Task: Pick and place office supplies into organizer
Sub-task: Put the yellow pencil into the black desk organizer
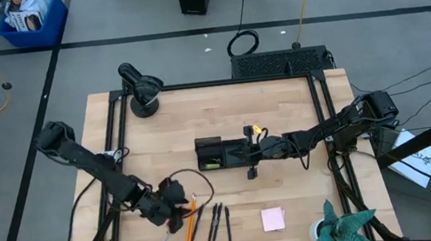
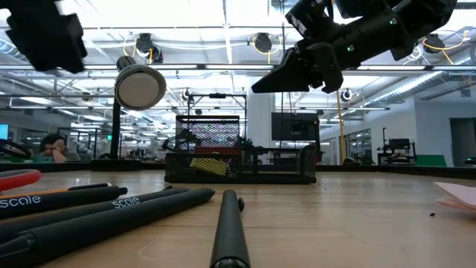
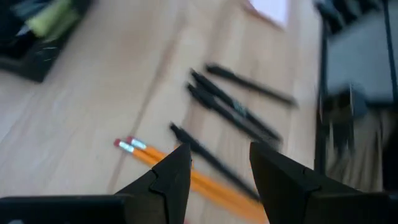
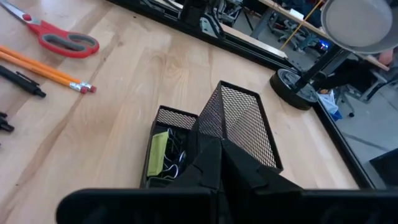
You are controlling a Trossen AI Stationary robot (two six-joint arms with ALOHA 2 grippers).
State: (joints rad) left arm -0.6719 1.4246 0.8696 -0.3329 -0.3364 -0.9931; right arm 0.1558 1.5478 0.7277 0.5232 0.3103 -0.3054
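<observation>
Two orange pencils (image 1: 189,223) lie side by side just under the left gripper (image 1: 178,207), whose fingers (image 3: 169,175) stand apart and hold nothing, with four black pens (image 1: 216,221) on the side of the pencils away from the red-handled scissors (image 1: 166,236), and one pink sticky-note pad (image 1: 273,219) beyond the pens. Well apart from the pencils, the black mesh organizer (image 1: 217,153) holds a yellow piece (image 4: 159,153) and some thin dark items in one compartment. Directly above the organizer hangs the right gripper (image 1: 251,152), its fingers pressed together and empty.
</observation>
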